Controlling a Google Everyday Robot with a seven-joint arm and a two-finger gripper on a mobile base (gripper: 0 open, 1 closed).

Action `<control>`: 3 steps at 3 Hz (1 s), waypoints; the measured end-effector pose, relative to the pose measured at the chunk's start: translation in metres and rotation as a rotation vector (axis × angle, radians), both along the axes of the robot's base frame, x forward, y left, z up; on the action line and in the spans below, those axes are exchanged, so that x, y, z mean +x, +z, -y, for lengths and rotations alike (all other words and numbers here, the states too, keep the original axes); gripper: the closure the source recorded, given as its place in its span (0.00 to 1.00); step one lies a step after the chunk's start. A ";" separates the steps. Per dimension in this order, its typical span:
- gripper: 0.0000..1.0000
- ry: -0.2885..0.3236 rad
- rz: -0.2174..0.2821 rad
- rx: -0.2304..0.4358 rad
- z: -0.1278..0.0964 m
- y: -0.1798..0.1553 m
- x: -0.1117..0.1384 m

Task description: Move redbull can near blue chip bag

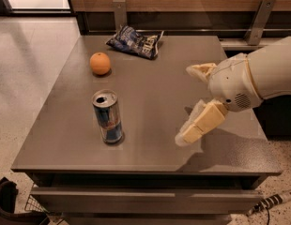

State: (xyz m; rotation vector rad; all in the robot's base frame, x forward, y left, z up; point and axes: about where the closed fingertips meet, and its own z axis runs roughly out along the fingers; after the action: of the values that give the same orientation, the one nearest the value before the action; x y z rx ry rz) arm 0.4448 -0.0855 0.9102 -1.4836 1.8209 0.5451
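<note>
— While we look over the table, where do we find the can?
— We see it standing upright toward the front left of the tabletop, silver top up with the tab hole open, touching nothing else.
— And the chip bag?
— We find it lying flat and crumpled at the far edge, well apart from the can. An orange sits between the two, a little to the left, near the bag but not touching it.
— Where is the gripper?
— We see it over the right half of the table, on a white arm reaching in from the right, well apart from the can. Its two pale fingers are spread wide, one raised and one angled down, with nothing between them.
— Does it touch the tabletop?
— No, though the lower fingertip hangs close to its own shadow.
</note>
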 end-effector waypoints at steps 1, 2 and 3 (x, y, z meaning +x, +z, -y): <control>0.00 0.016 -0.002 0.134 -0.013 -0.010 0.000; 0.00 0.027 0.005 0.270 -0.022 -0.020 0.002; 0.00 0.048 0.050 0.379 -0.035 -0.021 0.001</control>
State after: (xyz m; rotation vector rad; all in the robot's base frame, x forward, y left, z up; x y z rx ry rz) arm 0.4461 -0.0506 0.8888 -1.2707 1.5431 0.8187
